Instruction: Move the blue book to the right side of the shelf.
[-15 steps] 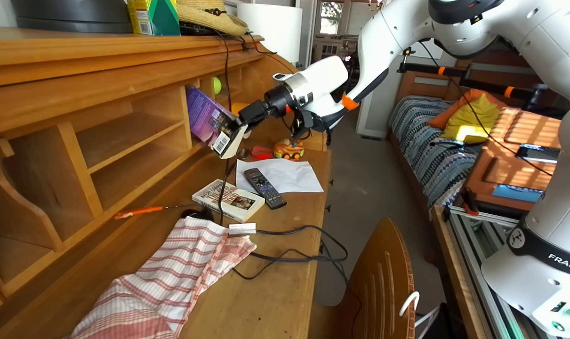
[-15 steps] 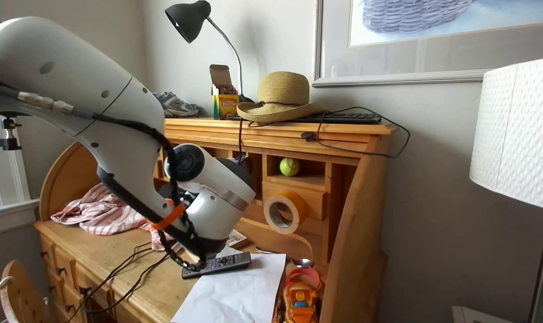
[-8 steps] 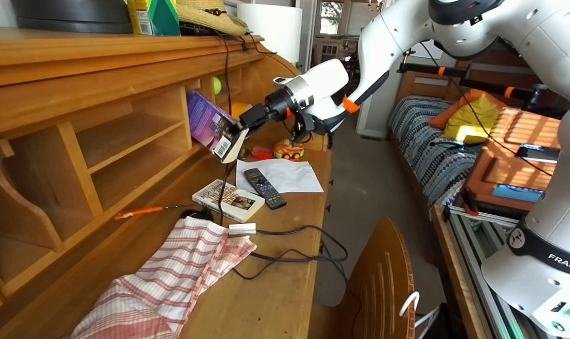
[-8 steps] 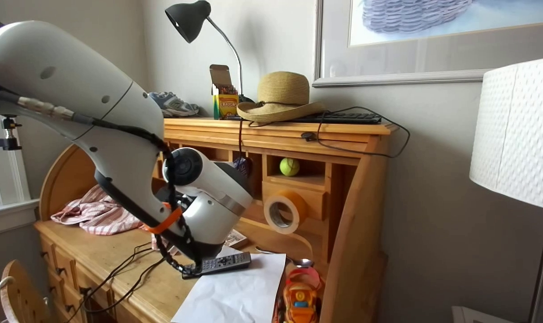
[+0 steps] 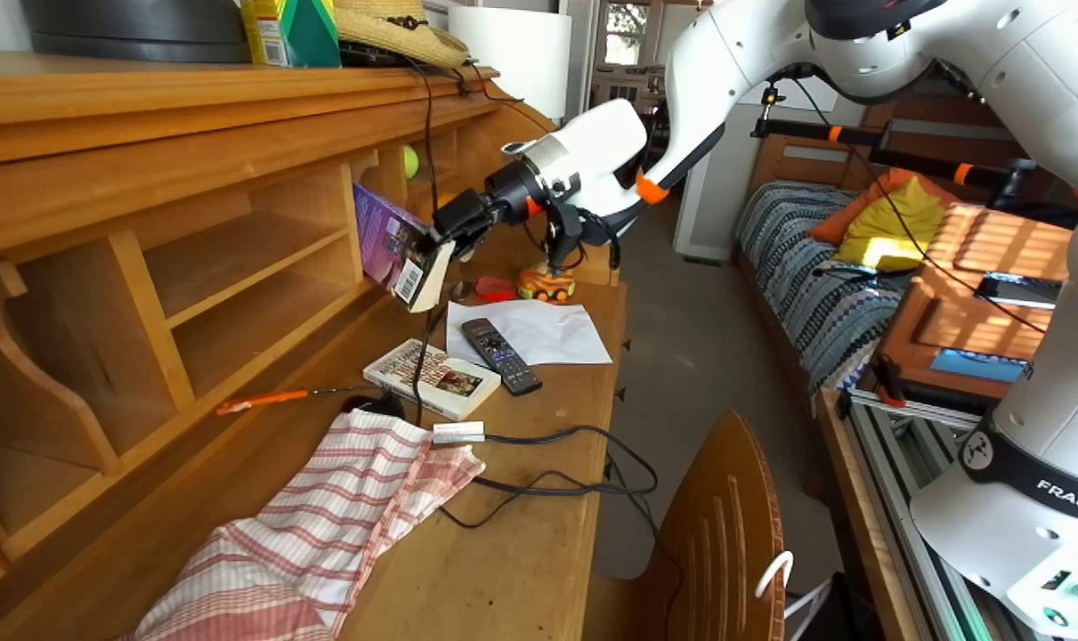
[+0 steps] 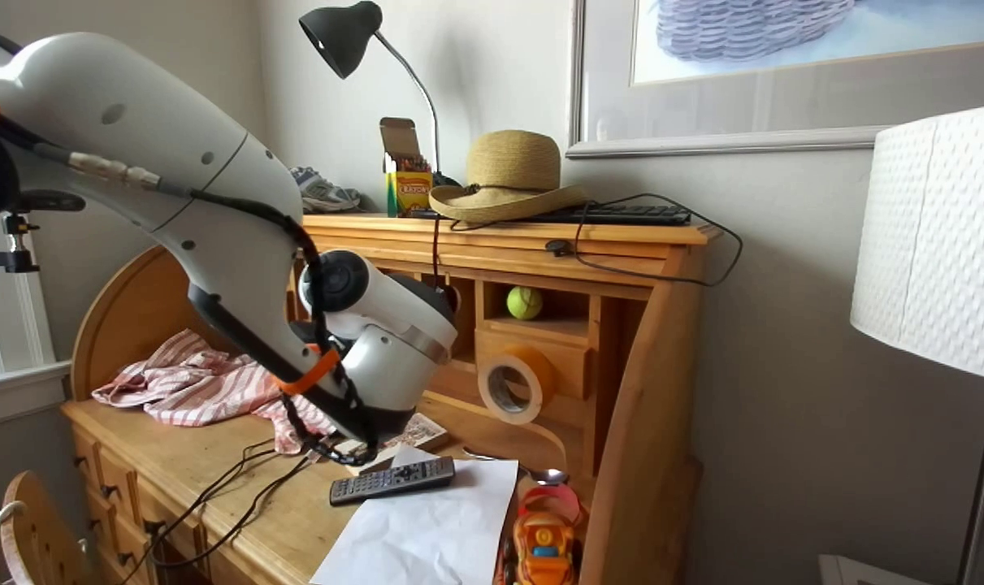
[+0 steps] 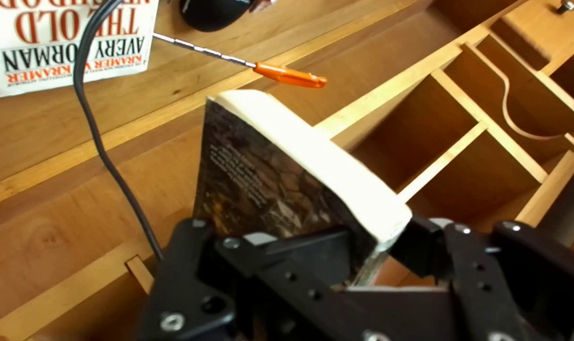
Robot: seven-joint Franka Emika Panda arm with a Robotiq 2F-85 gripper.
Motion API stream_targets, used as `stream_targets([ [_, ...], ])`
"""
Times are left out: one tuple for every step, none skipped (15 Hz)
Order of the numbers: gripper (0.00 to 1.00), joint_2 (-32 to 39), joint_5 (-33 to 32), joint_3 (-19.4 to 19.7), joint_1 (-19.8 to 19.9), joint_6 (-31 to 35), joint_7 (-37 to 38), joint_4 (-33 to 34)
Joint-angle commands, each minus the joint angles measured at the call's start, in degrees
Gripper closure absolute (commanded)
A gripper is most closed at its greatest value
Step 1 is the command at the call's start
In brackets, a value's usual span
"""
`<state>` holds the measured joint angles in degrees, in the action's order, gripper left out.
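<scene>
Blue book (image 5: 380, 233), slanted at an opening in the shelf (image 5: 263, 147), its barcoded end jutting out above the tabletop (image 5: 512, 552). My tool (image 7: 379, 251) is closed on it, pinching near one corner. The far edge could catch on the upright divider (image 5: 351, 227) beside it, because the book leans rather than sits square; whether they touch, I cannot tell. Since my hold is off-centre and the cover looks slick, a knock might swivel the book or drop it. The black cord (image 7: 104, 151) hanging just beside my tool could snag if I sweep sideways. Pushing too far along might also nudge the tennis ball (image 6: 524, 302), which sits in a nearby compartment.

The book is a flat, squared block: shiny blue cover darkening almost to black, pale matte page edges. The shelf is honey-brown wood, smooth and faintly grained, straight-edged apart from a curved panel (image 5: 27, 405). The cord is round and rubbery-looking; the ball, fuzzy yellow-green. On the tabletop lies a creased red-and-white cloth (image 5: 325, 525).
</scene>
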<state>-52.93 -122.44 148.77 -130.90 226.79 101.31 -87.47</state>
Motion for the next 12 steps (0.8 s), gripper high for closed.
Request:
stream_targets([
  [0.95, 4.0, -7.2, 0.9, -1.5, -0.7, 11.9, 4.9],
  [0.95, 4.6, -9.3, 1.0, -1.8, -0.6, 14.5, 6.3],
  [0.95, 4.7, -12.1, 0.6, -2.0, -0.1, 17.6, 8.2],
  [0.95, 4.8, -15.1, 0.4, -2.3, 0.4, 20.5, 9.9],
  [0.95, 5.0, -16.7, 2.2, -4.2, 2.0, 22.2, 12.0],
  [0.95, 4.5, -20.1, 1.3, -4.5, 2.9, 24.5, 13.6],
  [0.95, 3.9, -23.9, 0.3, -4.9, 3.5, 27.2, 15.4],
  [0.95, 3.6, -25.0, 2.1, -7.1, 4.7, 28.4, 17.4],
  [0.95, 4.2, -26.7, 0.3, -6.3, 3.6, 28.8, 16.0],
  [0.95, 7.2, -22.5, 0.1, -4.9, 0.7, 23.3, 9.4],
  [0.95, 5.3, -22.4, 0.8, -6.9, 1.5, 22.9, 13.7],
  [0.95, 3.8, -22.1, 1.4, -8.3, 2.1, 21.9, 16.4],
])
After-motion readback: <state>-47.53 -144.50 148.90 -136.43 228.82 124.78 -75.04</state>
